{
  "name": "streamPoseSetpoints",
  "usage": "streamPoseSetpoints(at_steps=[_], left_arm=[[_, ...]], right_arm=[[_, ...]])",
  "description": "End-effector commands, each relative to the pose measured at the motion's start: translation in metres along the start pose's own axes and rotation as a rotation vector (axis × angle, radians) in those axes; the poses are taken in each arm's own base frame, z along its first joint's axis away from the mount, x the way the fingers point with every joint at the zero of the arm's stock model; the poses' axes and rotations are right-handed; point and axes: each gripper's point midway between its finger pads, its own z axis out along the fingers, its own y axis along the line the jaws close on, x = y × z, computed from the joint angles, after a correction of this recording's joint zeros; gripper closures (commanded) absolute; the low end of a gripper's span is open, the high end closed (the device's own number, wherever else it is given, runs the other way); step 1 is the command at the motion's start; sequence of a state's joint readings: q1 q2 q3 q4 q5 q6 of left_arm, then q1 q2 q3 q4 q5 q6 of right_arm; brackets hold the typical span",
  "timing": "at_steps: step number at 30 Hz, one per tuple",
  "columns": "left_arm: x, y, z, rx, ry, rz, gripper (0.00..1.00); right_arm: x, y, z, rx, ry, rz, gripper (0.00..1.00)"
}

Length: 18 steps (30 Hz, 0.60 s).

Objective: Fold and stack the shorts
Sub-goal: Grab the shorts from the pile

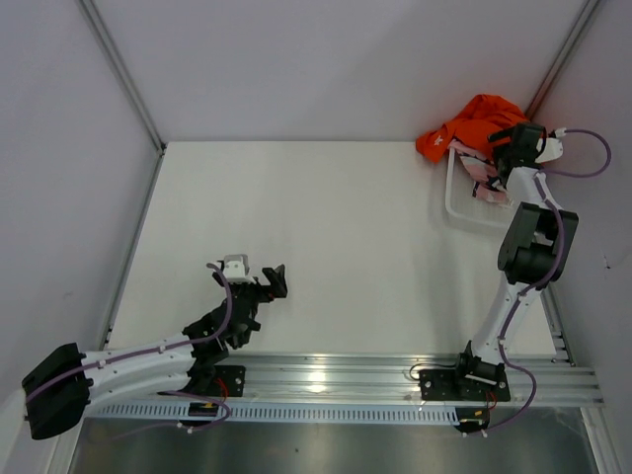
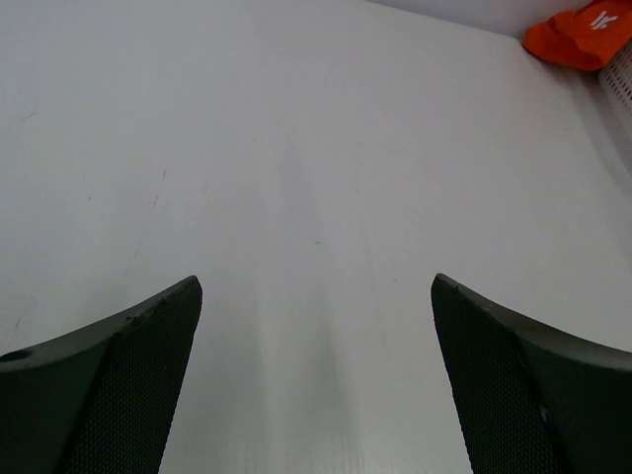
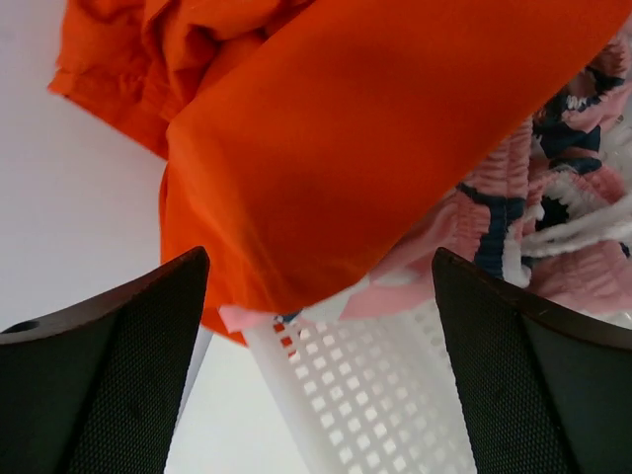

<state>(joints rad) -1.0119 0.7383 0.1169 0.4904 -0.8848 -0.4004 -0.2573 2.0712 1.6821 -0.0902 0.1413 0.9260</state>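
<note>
The orange shorts [image 1: 472,122] lie crumpled over the far rim of a white mesh basket [image 1: 452,193] at the table's back right corner. Under them the pink printed shorts [image 1: 486,184] lie in part of the basket. My right gripper [image 1: 506,148] hovers above the basket, open. In the right wrist view its jaws stand wide with the orange shorts [image 3: 355,138], the pink printed shorts [image 3: 553,207] and the basket wall [image 3: 375,385] just beyond them, nothing between the fingers. My left gripper [image 1: 272,281] is open over bare table at the near left, far from the orange shorts [image 2: 578,35].
Grey walls close in the white table [image 1: 326,237] on the left, back and right. A metal rail [image 1: 326,380] with the arm bases runs along the near edge. The basket stands tight against the right wall.
</note>
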Motion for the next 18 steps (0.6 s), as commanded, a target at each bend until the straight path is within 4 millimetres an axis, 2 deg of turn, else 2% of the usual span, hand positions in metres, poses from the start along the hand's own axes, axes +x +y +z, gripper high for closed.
streamPoseSetpoints(at_steps=[1,2,3,4,6,7,8,9,11,12,15,16,18], left_arm=[[-0.018,-0.015,0.004,0.016,-0.030,-0.038,0.01],[-0.019,-0.016,0.005,0.018,-0.030,-0.037,0.01],[-0.017,-0.015,0.005,0.015,-0.027,-0.031,0.01],[-0.018,-0.017,0.005,0.020,-0.031,-0.035,0.01],[-0.017,-0.018,0.006,0.021,-0.027,-0.030,0.01],[-0.017,-0.019,0.006,0.025,-0.027,-0.028,0.01],[-0.017,-0.019,0.007,0.023,-0.027,-0.027,0.01],[-0.016,-0.019,0.007,0.023,-0.023,-0.019,0.01],[-0.018,-0.021,0.008,0.021,-0.021,-0.011,0.01],[-0.019,-0.022,0.009,0.018,-0.022,-0.008,0.01],[-0.018,-0.021,0.010,0.009,-0.018,0.005,0.01],[-0.018,-0.020,0.010,0.006,-0.018,0.006,0.01],[-0.018,-0.022,0.010,0.012,-0.016,0.005,0.01]], right_arm=[[-0.027,0.038,0.012,-0.073,-0.109,0.060,0.06],[-0.024,0.036,0.017,-0.047,-0.101,0.041,0.06],[-0.023,0.046,0.026,-0.055,-0.099,0.039,0.06],[-0.019,0.044,0.030,-0.041,-0.086,0.044,0.06],[-0.013,0.045,0.037,-0.060,-0.088,0.062,0.11],[-0.014,0.047,0.037,-0.075,-0.098,0.065,0.22],[-0.018,0.054,0.038,-0.106,-0.120,0.069,0.27],[-0.017,0.056,0.039,-0.110,-0.124,0.056,0.45],[-0.026,0.073,0.035,-0.167,-0.161,0.055,0.68],[-0.028,0.077,0.033,-0.183,-0.164,0.052,0.99],[-0.045,0.113,0.010,-0.274,-0.212,0.047,1.00],[-0.056,0.141,-0.008,-0.331,-0.248,0.027,1.00],[-0.071,0.180,-0.033,-0.445,-0.279,0.012,1.00]])
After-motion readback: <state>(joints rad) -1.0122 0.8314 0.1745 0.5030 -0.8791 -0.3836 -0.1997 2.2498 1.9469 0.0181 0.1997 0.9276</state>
